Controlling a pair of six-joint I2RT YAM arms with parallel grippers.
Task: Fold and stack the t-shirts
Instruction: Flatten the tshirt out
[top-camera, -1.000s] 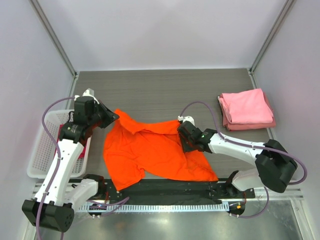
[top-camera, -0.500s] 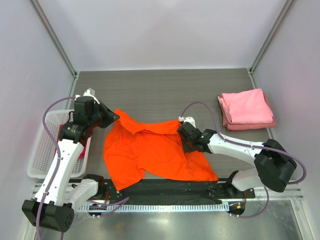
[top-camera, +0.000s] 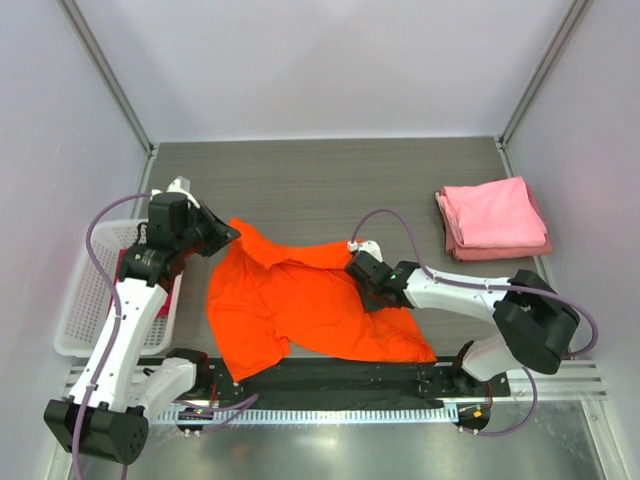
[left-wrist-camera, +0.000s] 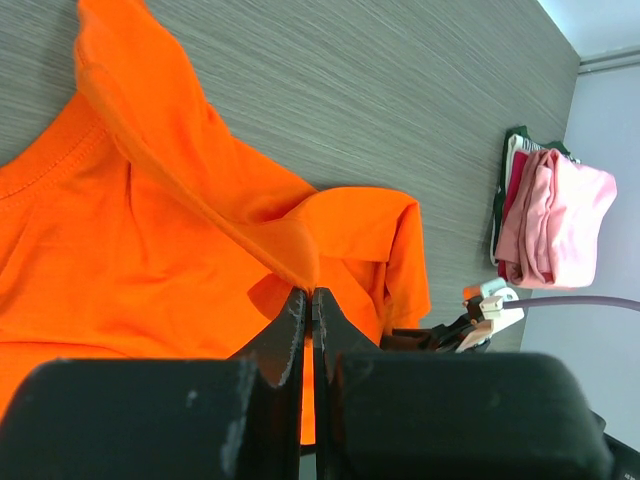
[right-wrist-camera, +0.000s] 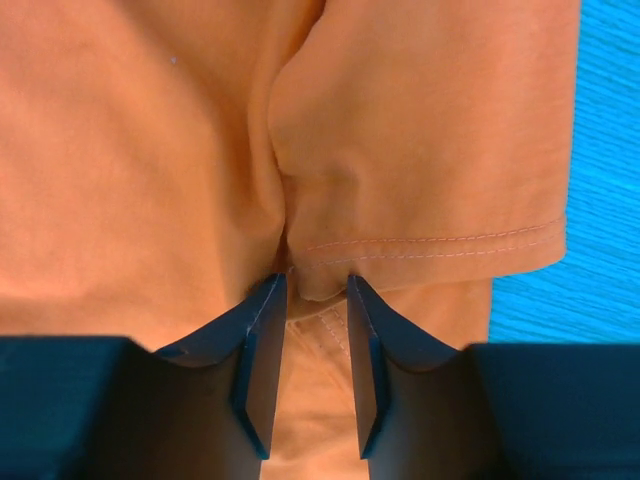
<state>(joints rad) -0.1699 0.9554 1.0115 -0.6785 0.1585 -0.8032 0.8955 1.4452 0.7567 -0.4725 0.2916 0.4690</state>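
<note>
Now: orange t-shirt lies rumpled on the table, near the front edge. Left gripper: fingers pinched together on a raised shoulder ridge. Right gripper: fingers narrowly apart, apparently nipping a sleeve fold.

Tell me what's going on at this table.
Two arms are working on the orange shirt, which lies rumpled and unfolded on the table. The left gripper is shut on a fold at the shirt's far left corner, pulling it up into a ridge. The right gripper is closing on a bunched fold on the shirt's right side. A folded pink stack sits at the far right.
</note>
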